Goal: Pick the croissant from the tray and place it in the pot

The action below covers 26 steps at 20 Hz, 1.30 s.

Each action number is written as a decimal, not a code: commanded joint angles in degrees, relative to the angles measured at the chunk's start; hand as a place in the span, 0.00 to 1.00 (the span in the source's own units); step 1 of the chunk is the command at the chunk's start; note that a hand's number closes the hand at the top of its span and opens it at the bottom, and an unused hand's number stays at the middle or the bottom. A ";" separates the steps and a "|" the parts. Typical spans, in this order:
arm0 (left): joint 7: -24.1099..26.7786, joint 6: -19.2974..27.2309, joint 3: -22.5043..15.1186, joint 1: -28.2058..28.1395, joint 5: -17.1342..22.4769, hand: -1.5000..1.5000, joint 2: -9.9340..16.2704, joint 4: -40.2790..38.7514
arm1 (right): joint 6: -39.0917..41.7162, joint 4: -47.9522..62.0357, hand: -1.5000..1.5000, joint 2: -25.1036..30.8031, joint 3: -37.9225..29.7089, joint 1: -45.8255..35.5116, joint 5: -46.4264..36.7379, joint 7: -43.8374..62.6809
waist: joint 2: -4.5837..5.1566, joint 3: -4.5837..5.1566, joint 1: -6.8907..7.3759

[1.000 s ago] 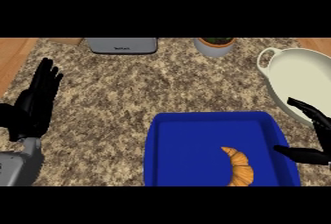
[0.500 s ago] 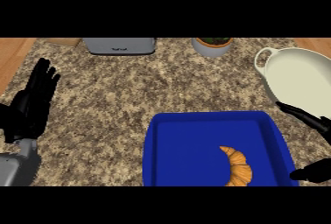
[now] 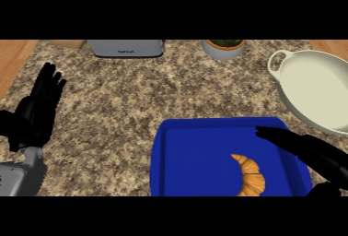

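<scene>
The robot's black right hand had just slid in over the right side of the flat blue tray, fingers straight and spread, holding nothing, when half a second before it was out past the tray's edge; so the grab looked about to start. The one golden curved croissant lay in the tray, just left of that hand. Far left of the tray rested the black left hand, fingers straight up, and beyond the tray's right corner sat one cream pot.
</scene>
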<state>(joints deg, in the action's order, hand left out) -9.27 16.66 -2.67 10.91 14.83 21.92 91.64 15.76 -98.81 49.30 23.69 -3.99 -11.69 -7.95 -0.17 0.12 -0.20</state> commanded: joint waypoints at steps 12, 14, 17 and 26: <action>-3.62 -1.26 1.85 -0.82 -4.52 0.50 -3.74 4.63 | 7.35 -0.77 0.00 -10.61 0.35 2.31 -13.42 10.67 | 0.12 -0.13 0.28; -3.50 -3.54 3.92 1.12 -3.55 0.50 -2.50 -0.13 | 3.41 1.61 0.00 -15.92 3.71 1.30 -19.25 13.09 | 0.20 -0.13 0.26; 3.36 -6.17 5.35 2.73 -2.90 0.50 -4.48 -6.49 | 2.23 5.08 0.00 -16.84 2.91 2.96 -21.33 10.15 | 0.29 -0.11 0.05; -3.39 -3.18 3.66 -1.97 -8.30 0.50 -7.74 3.84 | 2.79 1.52 0.00 -22.21 2.18 7.11 -28.07 10.14 | 0.10 -0.11 0.05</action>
<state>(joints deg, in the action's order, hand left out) -12.42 12.16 2.19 10.29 8.93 16.42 94.37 18.56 -93.06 29.48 24.77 0.58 -36.63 -0.86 -0.02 0.00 -0.03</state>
